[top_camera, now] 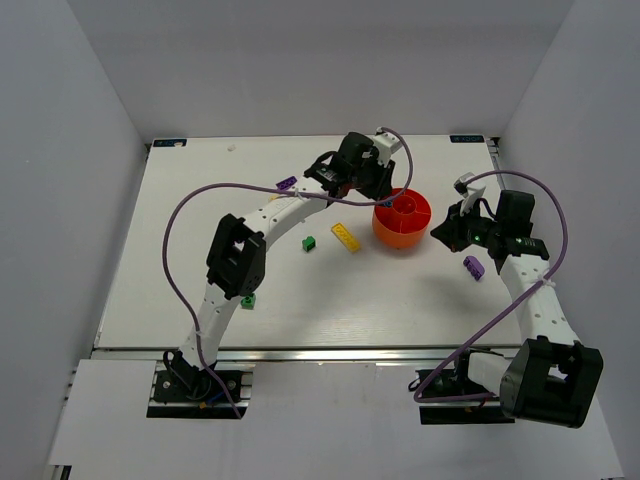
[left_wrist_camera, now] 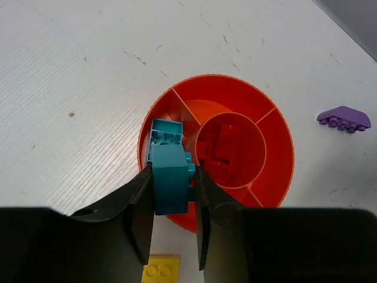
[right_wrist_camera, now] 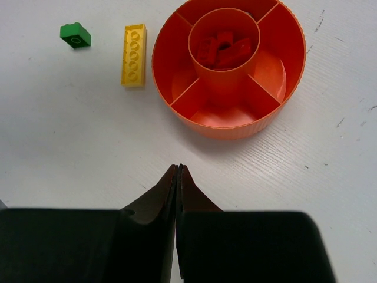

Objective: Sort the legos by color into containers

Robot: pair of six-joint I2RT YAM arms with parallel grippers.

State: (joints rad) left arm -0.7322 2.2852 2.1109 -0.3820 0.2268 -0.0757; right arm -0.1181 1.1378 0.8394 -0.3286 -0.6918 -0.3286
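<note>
- The small teal-blue studded plastic brick (left_wrist_camera: pixel 171 186) is held up in the left gripper (left_wrist_camera: pixel 172 171). It hangs over the left-hand outer compartment of the round orange-red plastic bowl (top_camera: pixel 400 238), just inside the rim.
- The bowl sits right of centre on the white table (top_camera: pixel 180 230), toward the far side.
- The brick's long axis runs along the fingers, out from the wrist and across the bowl.
- At its outer end a teal face with a hollow underside shows. I cannot tell whether that is the same piece, a second brick clipped on, or one lying in the compartment below.
- The relation that counts: the brick is above that outer compartment, beside the central cup and not over it. I judge that a plain release would drop it straight in.
- The left jaws are parted only by the brick's width and press on its two opposite sides. They touch nothing else.
- The central cup holds the red plastic bricks (right_wrist_camera: pixel 227 50). The outer compartments facing the right wrist camera look bare.
- The right gripper (right_wrist_camera: pixel 178 172) has its jaws pressed fully together on nothing. It is on the bowl's right side, pointed at the bowl but apart from it.
- A long yellow plastic brick (top_camera: pixel 346 237) and a small green brick (top_camera: pixel 311 243) lie loose just left of the bowl.
- A purple brick (top_camera: pixel 473 266) lies beside the right arm, which is the nearer arm for it.
- A second purple brick (top_camera: pixel 286 183) lies far left, and a second green brick (top_camera: pixel 247 301) lies by the left arm.
</note>
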